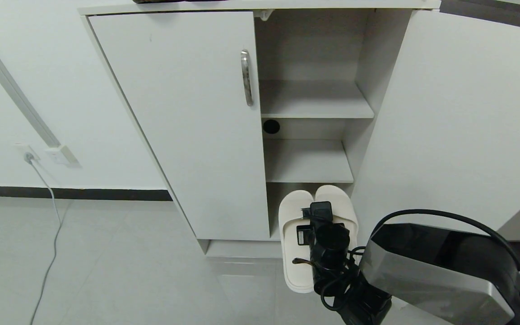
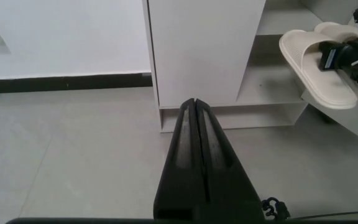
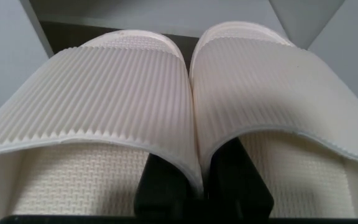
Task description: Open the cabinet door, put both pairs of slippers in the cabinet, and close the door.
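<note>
We see the white cabinet (image 1: 314, 97), its right door (image 1: 458, 126) swung open and its left door (image 1: 183, 126) closed. The right arm extends low toward the lowest compartment. The right gripper (image 3: 197, 190) is clamped on the adjoining inner edges of a pair of cream slippers (image 1: 292, 225), toes at that compartment's mouth. The left gripper (image 2: 194, 112) hangs above the floor before the closed door, fingers pressed together, holding nothing. A grey cable (image 1: 52, 234) leaves a wall socket (image 1: 27, 155)
</note>
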